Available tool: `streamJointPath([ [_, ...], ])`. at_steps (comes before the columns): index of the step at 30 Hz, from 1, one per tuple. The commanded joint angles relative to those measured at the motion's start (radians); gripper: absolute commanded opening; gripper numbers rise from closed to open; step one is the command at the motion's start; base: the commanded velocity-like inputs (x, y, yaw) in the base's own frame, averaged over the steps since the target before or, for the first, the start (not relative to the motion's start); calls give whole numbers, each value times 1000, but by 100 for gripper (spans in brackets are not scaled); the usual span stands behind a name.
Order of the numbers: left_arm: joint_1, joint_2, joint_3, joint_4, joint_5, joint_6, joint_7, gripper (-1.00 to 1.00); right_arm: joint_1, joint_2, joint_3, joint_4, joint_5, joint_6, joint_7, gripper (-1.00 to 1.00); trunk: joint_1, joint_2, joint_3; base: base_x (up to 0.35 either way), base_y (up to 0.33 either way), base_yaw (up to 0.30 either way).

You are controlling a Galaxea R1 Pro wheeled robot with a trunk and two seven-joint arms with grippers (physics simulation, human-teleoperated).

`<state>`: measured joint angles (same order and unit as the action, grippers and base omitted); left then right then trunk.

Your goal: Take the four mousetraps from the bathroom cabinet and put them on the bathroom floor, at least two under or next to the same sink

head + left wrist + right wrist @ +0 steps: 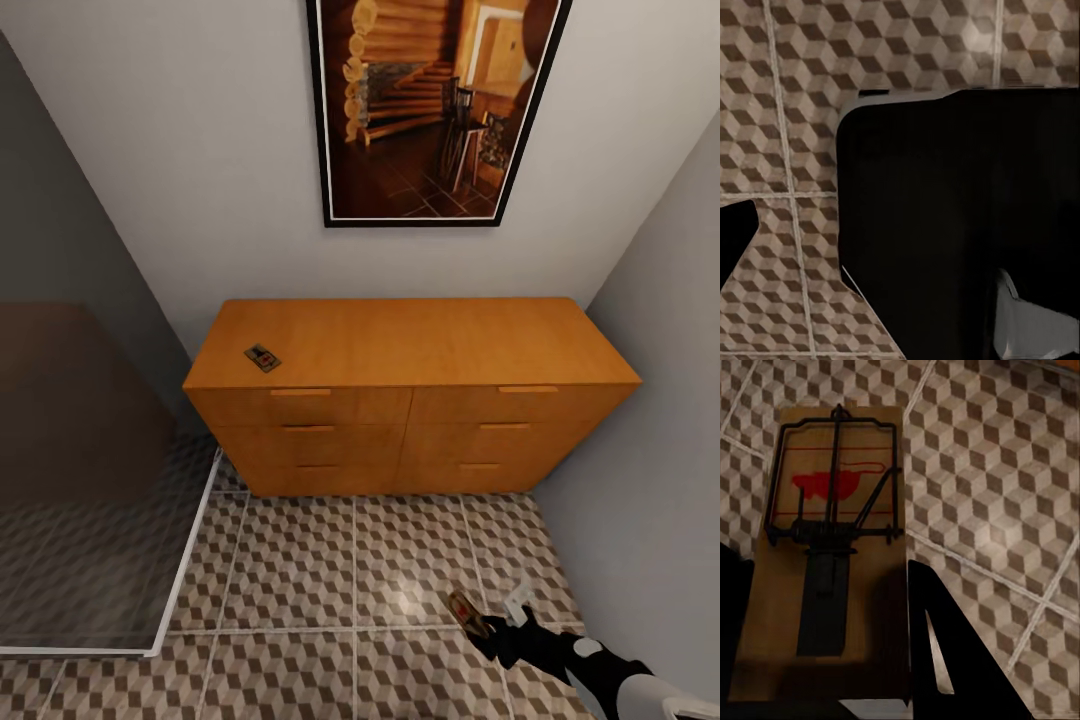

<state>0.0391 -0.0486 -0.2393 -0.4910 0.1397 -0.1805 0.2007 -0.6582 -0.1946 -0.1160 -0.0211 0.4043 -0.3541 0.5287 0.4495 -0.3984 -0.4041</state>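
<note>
Right gripper (pixel 487 622): jaws are clamping a wooden mousetrap (pixel 825 547), red mark, no readable writing.
Left gripper: jaw state untellable.
Cabinet (pixel 410 400): orange-brown wood, carrying another mousetrap (pixel 262 357).
Bathroom floor (pixel 330 570): cube-patterned tiles.

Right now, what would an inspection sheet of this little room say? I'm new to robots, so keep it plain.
Surface: bathroom floor, cube-pattern tiles with pale grout.
Job's things: one mousetrap lies on top of the cabinet near its left end; all six drawers look shut. A second mousetrap is held above the tiles.
Clutter: nothing seen.
End effectors: right end effector well above the floor, shut on the second mousetrap; left end effector's state cannot be told in the left wrist view, where a dark body blocks much of the frame.
Cables: nothing seen.
Surroundings: framed picture on the wall above the cabinet; glass panel at the left.
</note>
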Motion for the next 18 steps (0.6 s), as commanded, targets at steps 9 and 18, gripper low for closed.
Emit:
streamJointPath([
  [9,-53,-11,-6,-430,10,448,9,100,82,7,-15,5,-14,-169,-201,-100,1,-2,-1,0,0,0],
  [18,-309,-68,-5,-682,-9,947,12,100,112,22,-17,6,-234,-286,-398,-100,1,-2,-1,0,0,0],
])
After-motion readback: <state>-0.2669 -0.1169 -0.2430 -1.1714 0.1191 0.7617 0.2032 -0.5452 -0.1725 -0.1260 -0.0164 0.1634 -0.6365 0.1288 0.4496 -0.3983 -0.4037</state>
